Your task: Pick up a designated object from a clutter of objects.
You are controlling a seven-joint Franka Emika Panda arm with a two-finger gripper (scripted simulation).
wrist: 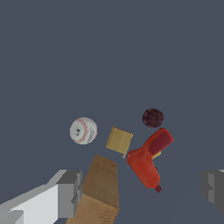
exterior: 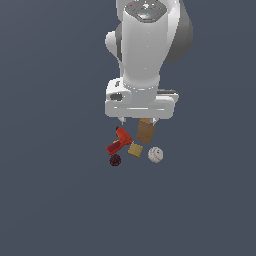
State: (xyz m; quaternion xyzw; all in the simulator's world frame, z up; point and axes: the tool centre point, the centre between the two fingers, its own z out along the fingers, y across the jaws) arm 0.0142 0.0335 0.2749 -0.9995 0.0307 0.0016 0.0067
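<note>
Overhead, the white arm hangs above a small clutter on the dark grey worktop [exterior: 50, 200], and its hand [exterior: 138, 120] is spread wide with nothing between the fingers; in the wrist view the two grey fingertips [wrist: 70, 192] stand far apart, one at each side of the picture. Seen in the exterior view, the white baseball [exterior: 155, 154] with thin red stitching lies at about four o'clock in the group, apart from the hand and untouched. Just beside it, toward nine o'clock, sits the small tan cube [exterior: 135, 149], with a narrow gap between the two. From the cube, the tall tan box [exterior: 146, 131] stands at about one o'clock, upright, directly below the spread fingers, its top partly hidden by the hand. From the cube again, the red drill-shaped tool [exterior: 118, 141] lies on its side at about nine o'clock, close to the cube; whether they touch I cannot tell. Near the tool's lower end, the dark maroon ball [exterior: 115, 160] rests at about seven o'clock in the group, well apart from the baseball. Around the group, the surface is plain and unmarked.
</note>
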